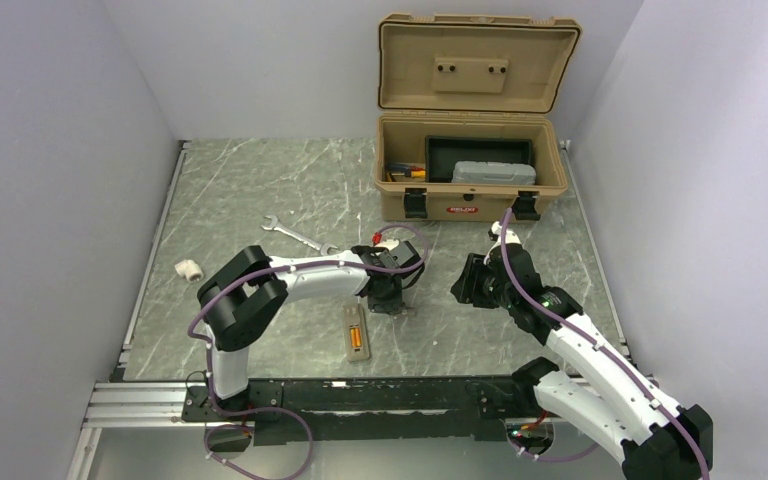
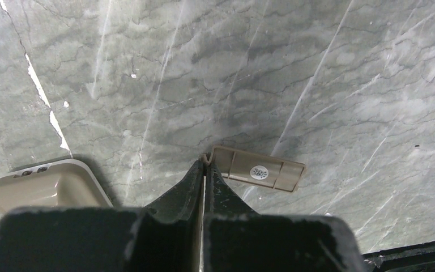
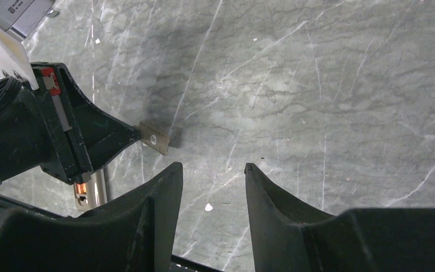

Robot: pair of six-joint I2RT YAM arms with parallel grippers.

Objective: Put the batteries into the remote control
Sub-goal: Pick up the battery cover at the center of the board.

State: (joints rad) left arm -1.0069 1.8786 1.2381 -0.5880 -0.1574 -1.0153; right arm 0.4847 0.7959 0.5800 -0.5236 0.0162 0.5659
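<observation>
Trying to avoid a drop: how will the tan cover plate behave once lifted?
The tan cover plate looks like thin, stiff plastic, so it is probably light. The left pincer pinches only its end, so it may pivot or slip. Being flat, it shouldn't roll.

White link shells and black joint housings are noted on left arm [image 1: 320, 272] and right arm [image 1: 585, 350]. Purple cable [image 1: 506, 240] is looped along each. Left gripper [image 2: 204, 161] is formed of black wedge fingers, scuffed pale at the edges; a red tag [image 3: 48, 80] is fixed beside it.

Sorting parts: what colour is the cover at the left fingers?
Cover: tan, with white sticker; left wrist view best.
</observation>
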